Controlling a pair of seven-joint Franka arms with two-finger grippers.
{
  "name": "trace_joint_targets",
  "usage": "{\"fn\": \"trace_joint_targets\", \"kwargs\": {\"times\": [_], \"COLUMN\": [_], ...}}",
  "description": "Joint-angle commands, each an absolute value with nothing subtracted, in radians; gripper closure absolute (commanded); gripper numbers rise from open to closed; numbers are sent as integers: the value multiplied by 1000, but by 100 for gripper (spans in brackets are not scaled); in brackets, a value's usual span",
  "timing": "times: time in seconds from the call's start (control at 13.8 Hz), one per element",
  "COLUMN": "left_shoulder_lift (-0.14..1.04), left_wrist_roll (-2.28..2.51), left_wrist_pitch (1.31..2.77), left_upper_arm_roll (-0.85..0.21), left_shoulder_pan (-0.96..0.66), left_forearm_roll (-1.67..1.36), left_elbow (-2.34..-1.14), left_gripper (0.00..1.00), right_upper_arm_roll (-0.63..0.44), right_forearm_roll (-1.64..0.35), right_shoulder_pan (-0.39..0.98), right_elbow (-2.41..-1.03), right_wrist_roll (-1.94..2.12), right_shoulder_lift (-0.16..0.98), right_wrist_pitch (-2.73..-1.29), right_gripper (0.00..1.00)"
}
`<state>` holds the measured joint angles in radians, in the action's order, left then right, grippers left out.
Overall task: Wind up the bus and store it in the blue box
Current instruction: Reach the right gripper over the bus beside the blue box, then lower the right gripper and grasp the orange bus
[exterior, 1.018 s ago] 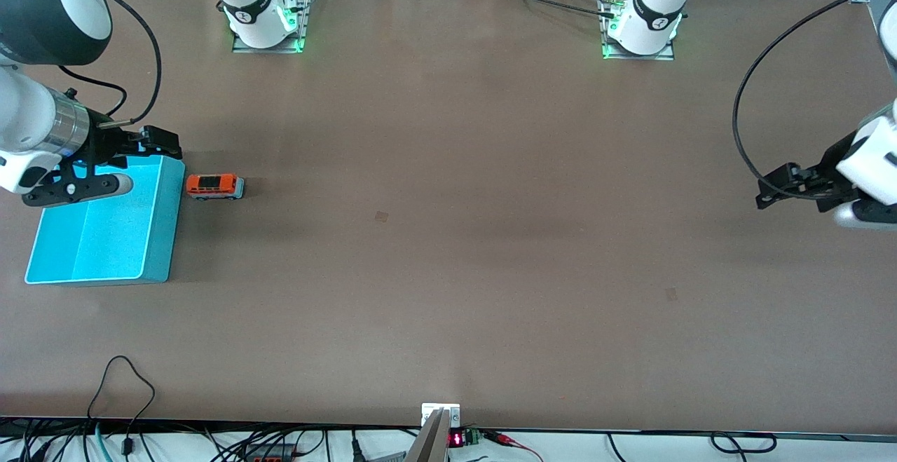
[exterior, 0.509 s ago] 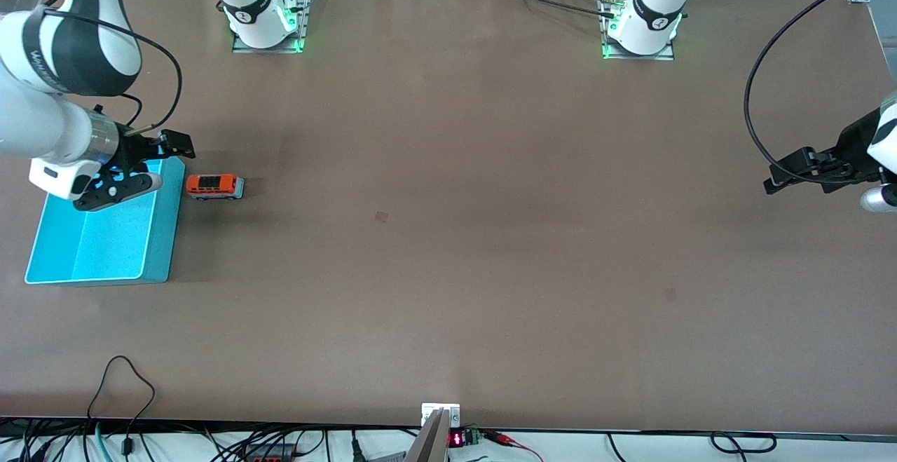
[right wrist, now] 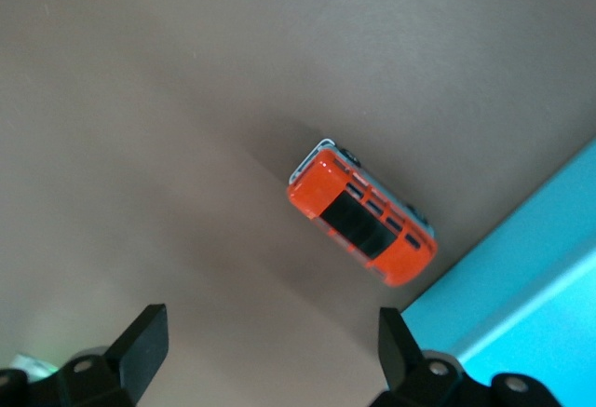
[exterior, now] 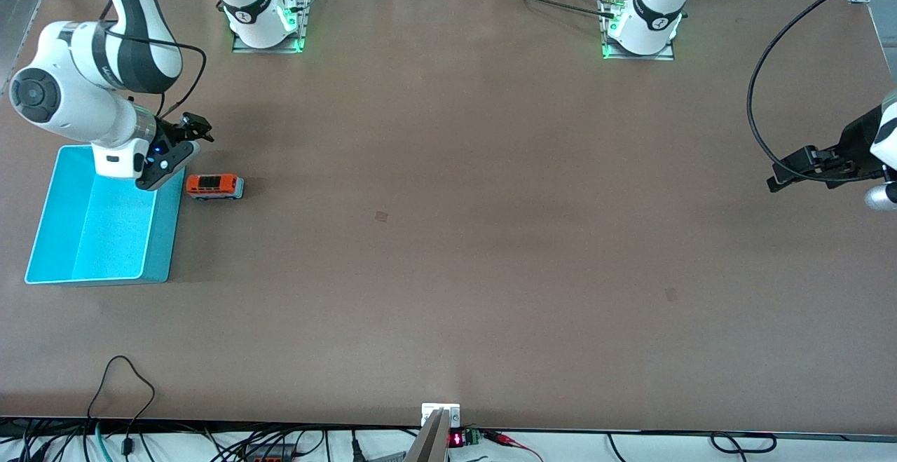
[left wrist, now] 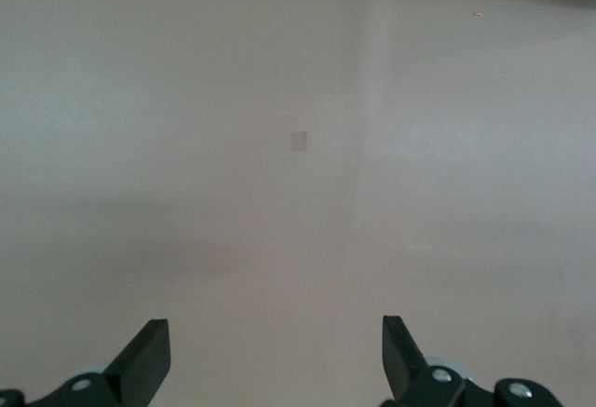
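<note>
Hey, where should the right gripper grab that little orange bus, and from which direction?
From above, fingers across the bus's long flat sides at mid-body. It stands on its wheels beside the blue box; the open right gripper hangs over the table beside it.

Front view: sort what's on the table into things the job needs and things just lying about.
Needed:
bus, on the table beside the blue box, not in it
right gripper, open, over the box's corner by the bus

Just there:
left gripper, open, waiting at its end
cables along the table edge

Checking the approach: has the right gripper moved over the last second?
Yes. The right gripper, open, swung off the blue box toward the bus.
</note>
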<state>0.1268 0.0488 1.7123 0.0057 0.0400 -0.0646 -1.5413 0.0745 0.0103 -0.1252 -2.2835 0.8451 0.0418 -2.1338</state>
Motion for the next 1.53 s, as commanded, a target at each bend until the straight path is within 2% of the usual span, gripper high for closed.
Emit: {"fn": "trace_joint_targets", "kwargs": {"times": [0.0, 0.15, 0.29, 0.36, 0.73, 1.02, 1.09, 1.45], "left_shoulder_lift": [57, 8, 6, 6, 11, 6, 8, 6], "left_wrist_roll": [52, 35, 23, 2, 20, 5, 6, 5], "left_wrist_pitch": [1735, 1776, 1761, 1750, 1733, 1658, 1660, 1693], "left_upper_arm_roll": [-14, -20, -20, -21, -18, -25, -23, -21], "left_shoulder_pan": [51, 51, 51, 51, 54, 52, 52, 49], "left_forearm_roll": [-41, -41, -41, -41, -55, -41, -41, -41], "left_elbow": [-1624, -1708, -1707, -1704, -1672, -1646, -1640, -1655], "left_gripper": [0, 0, 0, 0, 0, 0, 0, 0], "right_upper_arm_roll": [83, 83, 84, 83, 84, 84, 86, 89], "right_forearm_roll": [66, 106, 106, 106, 107, 107, 107, 103], "right_shoulder_pan": [-155, -172, -192, -193, -193, -192, -190, -189], "right_elbow": [-2338, -2374, -2428, -2430, -2430, -2427, -2425, -2425], "right_wrist_roll": [1062, 1190, 1310, 1351, 1454, 1459, 1460, 1447], "right_shoulder_lift": [64, 103, 138, 159, 235, 261, 261, 261], "right_wrist_pitch": [-2273, -2405, -2566, -2600, -2670, -2697, -2697, -2697], "right_gripper": [0, 0, 0, 0, 0, 0, 8, 94]}}
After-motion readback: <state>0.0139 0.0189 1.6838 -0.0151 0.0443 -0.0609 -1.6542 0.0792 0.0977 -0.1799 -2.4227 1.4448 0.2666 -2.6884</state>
